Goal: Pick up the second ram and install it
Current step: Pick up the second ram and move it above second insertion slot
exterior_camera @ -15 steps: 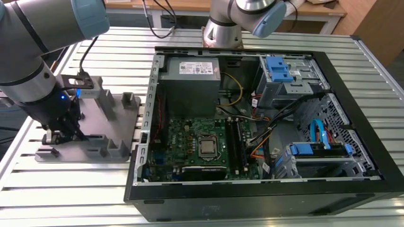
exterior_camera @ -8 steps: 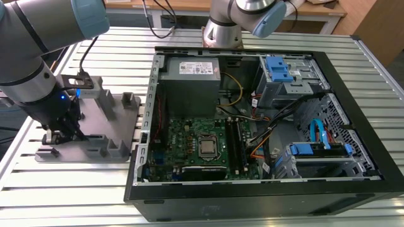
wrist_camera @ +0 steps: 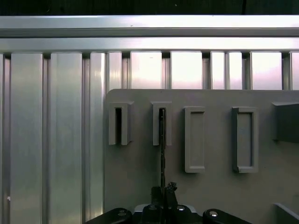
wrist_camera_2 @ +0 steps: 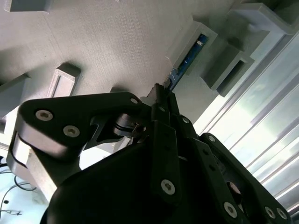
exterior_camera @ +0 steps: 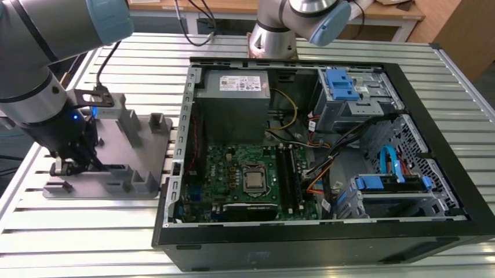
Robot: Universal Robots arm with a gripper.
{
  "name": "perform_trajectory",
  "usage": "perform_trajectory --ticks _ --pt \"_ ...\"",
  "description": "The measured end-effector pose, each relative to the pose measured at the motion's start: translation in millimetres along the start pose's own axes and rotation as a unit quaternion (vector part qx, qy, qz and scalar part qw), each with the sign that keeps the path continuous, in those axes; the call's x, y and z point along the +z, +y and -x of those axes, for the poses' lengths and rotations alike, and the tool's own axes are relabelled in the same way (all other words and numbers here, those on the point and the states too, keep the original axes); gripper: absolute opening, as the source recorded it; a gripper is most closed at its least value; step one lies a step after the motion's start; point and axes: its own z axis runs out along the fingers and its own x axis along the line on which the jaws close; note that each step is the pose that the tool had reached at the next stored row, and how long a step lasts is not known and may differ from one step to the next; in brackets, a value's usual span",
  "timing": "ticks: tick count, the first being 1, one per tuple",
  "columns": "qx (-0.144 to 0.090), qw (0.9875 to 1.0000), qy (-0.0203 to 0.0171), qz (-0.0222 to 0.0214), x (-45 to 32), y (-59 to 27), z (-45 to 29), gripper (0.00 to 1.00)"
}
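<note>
One pincer clamped on blue ram stick | ram stick stands on edge in gray holder slot | holder sits on tabletop beside open computer case

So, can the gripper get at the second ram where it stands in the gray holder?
Probably yes. In the second wrist view the gripper sits right at one end of the second ram, which stands on edge in the gray holder, with nothing between them.

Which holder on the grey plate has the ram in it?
The holder second from the plate's rounded corner; the second ram stands edge-on in it, its neighbours look empty.
</note>
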Motion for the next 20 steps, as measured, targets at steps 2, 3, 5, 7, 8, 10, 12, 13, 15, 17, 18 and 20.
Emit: perform_trajectory --ticks 2,3,5,7,8,10,12,13,15,17,18,20 --pt "0.000 1.0000 0.0000 0.0000 -3.8 0.0 0.0 0.14" --pt "0.000 1.0000 0.0000 0.0000 -5.7 -0.1 0.1 0.14" --pt "0.000 1.0000 0.0000 0.0000 -8.4 -0.1 0.1 0.14" --pt "0.000 1.0000 0.0000 0.0000 -11.6 -0.2 0.2 0.14" --pt "0.000 1.0000 0.0000 0.0000 -12.9 -0.2 0.2 0.14" --pt "0.000 1.0000 0.0000 0.0000 -15.5 -0.2 0.3 0.14" --pt "0.000 1.0000 0.0000 0.0000 -17.6 -0.2 0.3 0.14" --pt "0.000 1.0000 0.0000 0.0000 -18.7 -0.2 0.3 0.14" --pt "0.000 1.0000 0.0000 0.0000 -21.0 -0.3 0.3 0.14" --pt "0.000 1.0000 -0.0001 0.0000 -24.4 -0.3 0.4 0.14" --pt "0.000 1.0000 -0.0001 0.0000 -26.0 -0.3 0.4 0.14" --pt "0.000 1.0000 -0.0001 0.0000 -29.3 -0.3 0.5 0.14"
